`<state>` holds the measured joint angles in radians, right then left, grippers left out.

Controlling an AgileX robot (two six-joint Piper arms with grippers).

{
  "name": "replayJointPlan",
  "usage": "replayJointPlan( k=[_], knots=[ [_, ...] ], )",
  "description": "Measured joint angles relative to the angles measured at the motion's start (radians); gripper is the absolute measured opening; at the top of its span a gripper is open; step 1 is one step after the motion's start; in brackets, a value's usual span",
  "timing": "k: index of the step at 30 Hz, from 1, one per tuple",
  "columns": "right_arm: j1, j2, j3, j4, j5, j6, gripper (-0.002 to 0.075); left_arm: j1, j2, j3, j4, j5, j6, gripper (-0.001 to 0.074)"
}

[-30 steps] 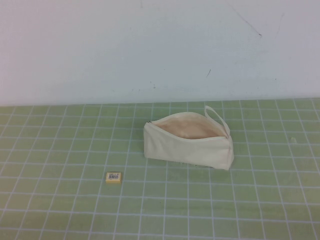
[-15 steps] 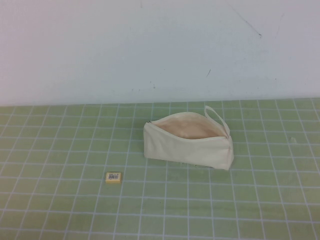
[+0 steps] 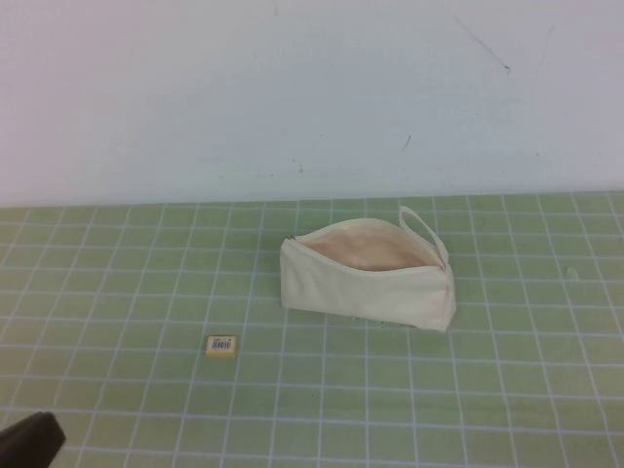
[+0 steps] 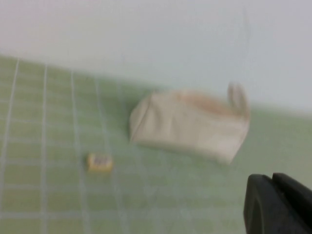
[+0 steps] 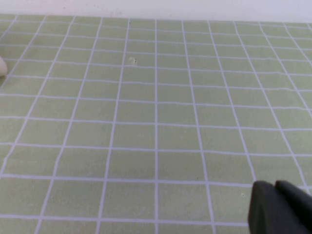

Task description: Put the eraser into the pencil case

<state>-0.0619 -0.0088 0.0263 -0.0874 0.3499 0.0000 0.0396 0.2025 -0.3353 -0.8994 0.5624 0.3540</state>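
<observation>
Eraser (image 3: 221, 344): loose on green grid mat (image 3: 507, 390), near pencil case (image 3: 368, 276), at its 8 o'clock; case gapes open. Left gripper (image 3: 29, 444) at 7 o'clock corner, right gripper (image 5: 280, 209) well apart; finger spread I cannot tell. Step, as I judge: approach; next, I lower left gripper over eraser.

Pencil case (image 3: 369, 285), cream-white fabric pouch, sits right of frame center on the green gridded surface (image 3: 507, 390), zip open, tan lining showing, small loop strap at its upper right end. Eraser (image 3: 221, 344), tiny yellow block with white barcode label, lies flat lower left of the pouch, well apart from it. Left gripper (image 3: 29, 444): only a dark rounded bit at the bottom left corner, near the frame edge, apart from the eraser. Right gripper not in frame. White wall (image 3: 312, 97) fills the upper half.
</observation>
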Motion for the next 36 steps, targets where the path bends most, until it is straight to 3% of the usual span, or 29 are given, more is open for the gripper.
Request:
replayJointPlan(
  k=[6, 11, 15, 20, 26, 33, 36],
  knots=[
    [0.0, 0.0, 0.0, 0.0, 0.0, 0.0, -0.0001, 0.0, 0.349, -0.307, 0.339, 0.361, 0.017, -0.0002],
    [0.0, 0.0, 0.0, 0.0, 0.0, 0.0, -0.0001, -0.006, 0.632, -0.53, 0.51, 0.514, 0.017, -0.0002],
    [0.0, 0.0, 0.0, 0.0, 0.0, 0.0, -0.0001, -0.07, 0.802, -0.664, 0.645, 0.543, -0.05, -0.0002],
    [0.0, 0.0, 0.0, 0.0, 0.0, 0.0, -0.0001, -0.282, 1.038, -0.805, 0.864, 0.582, -0.224, -0.0002],
    [0.0, 0.0, 0.0, 0.0, 0.0, 0.0, -0.0001, -0.436, 1.279, -0.931, 0.954, 0.591, -0.339, -0.0002],
    [0.0, 0.0, 0.0, 0.0, 0.0, 0.0, -0.0001, -0.484, 1.508, -1.046, 0.949, 0.544, -0.426, 0.0007],
    [0.0, 0.0, 0.0, 0.0, 0.0, 0.0, -0.0001, -0.484, 1.563, -1.054, 0.944, 0.496, -0.455, 0.0057]
  ],
)
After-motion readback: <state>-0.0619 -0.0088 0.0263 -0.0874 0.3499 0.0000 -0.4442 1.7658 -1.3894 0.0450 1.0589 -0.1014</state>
